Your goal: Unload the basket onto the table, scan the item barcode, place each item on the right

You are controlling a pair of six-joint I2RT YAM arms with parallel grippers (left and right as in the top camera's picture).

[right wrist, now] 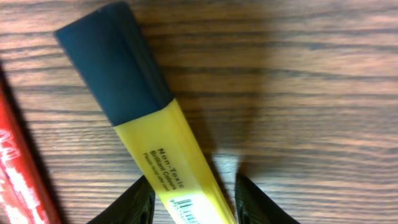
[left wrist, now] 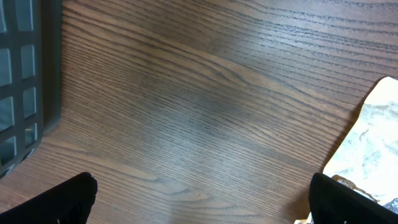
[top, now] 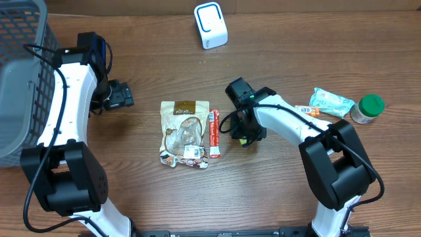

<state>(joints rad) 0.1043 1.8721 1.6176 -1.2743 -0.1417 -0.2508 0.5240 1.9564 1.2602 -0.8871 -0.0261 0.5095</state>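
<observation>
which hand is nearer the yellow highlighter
Right. The right hand straddles the highlighter, a finger on either side; the left hand sits far off beyond the snack bag, near the basket.

Brown wood-grain table (top: 151, 59), a grey, perhaps plastic, basket (top: 26, 39) at its corner.

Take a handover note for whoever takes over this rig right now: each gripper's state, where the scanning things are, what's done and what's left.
Left gripper: open, empty, over bare table near the basket.
Right gripper: fingers either side of the yellow highlighter; whether they grip it is unclear.
Highlighter: mid-table, just right of the red stick, its barcode facing up by the fingers.
Scanner: at the far edge, well apart from the highlighter.
Done: right gripper is at the highlighter.
Left: secure the grip, lift, show the barcode to the scanner.
</observation>
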